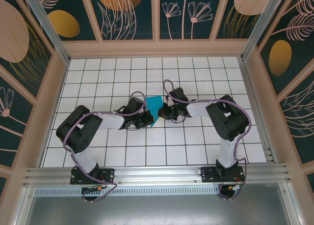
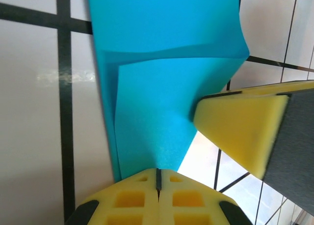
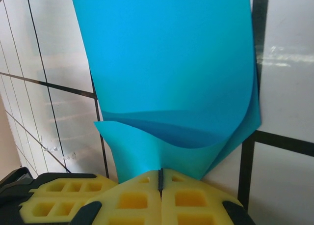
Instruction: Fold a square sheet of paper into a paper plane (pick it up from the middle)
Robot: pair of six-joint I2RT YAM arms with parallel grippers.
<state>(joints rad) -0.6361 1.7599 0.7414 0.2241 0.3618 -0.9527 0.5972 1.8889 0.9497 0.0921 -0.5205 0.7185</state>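
Note:
The square sheet of paper [image 1: 155,108], bright cyan-blue, is lifted at the middle of the table between both grippers. It is doubled over and bowed, with layered edges showing in the left wrist view [image 2: 162,87] and a curled pocket in the right wrist view [image 3: 171,63]. My left gripper [image 1: 146,118] is shut on the sheet's left side, its yellow pads pinched together on the paper's edge [image 2: 158,173]. My right gripper [image 1: 166,111] is shut on the opposite side [image 3: 160,173]. One right finger [image 2: 240,126] presses into the sheet from the right.
White tiled table [image 1: 196,77] with black grid lines lies under the paper. Wooden frame walls [image 1: 54,97] with dark floral panels close in the left, back and right sides. A metal rail [image 1: 157,173] holds both arm bases at the near edge.

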